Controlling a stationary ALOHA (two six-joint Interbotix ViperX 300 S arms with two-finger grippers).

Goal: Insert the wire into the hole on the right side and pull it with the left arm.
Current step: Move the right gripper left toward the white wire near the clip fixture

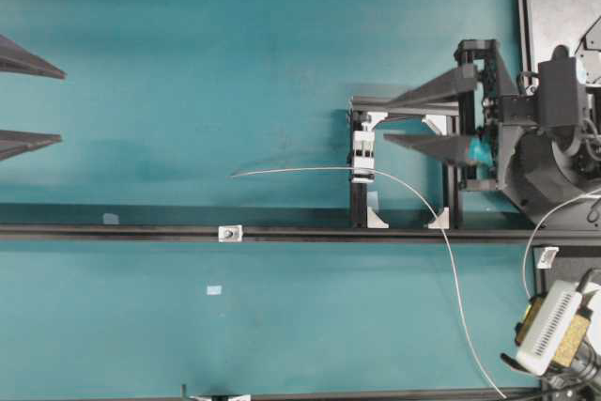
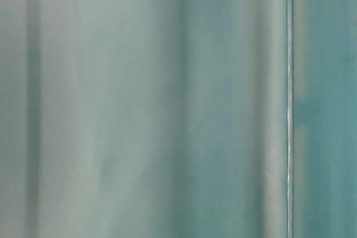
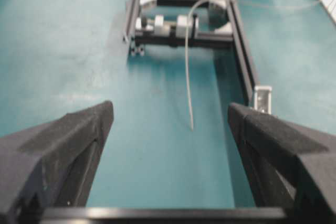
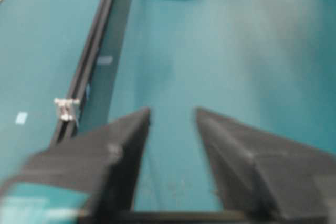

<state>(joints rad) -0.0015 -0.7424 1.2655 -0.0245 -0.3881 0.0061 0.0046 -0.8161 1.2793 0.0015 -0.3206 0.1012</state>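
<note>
The left claw (image 1: 33, 105) is held wide open with nothing between its fingers. The wire (image 1: 310, 170) is seen well ahead of it, its free end pointing toward the claw, threaded through the white block (image 1: 362, 159). The right claw (image 1: 399, 119) is likewise spread and empty, just beside that block. The hole (image 1: 229, 233) is set on the rail (image 1: 113, 231), between the claws.

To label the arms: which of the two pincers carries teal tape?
The right pincer, beside the black frame, carries teal tape near its base. The left pincer, at the left edge, is plain black.
</note>
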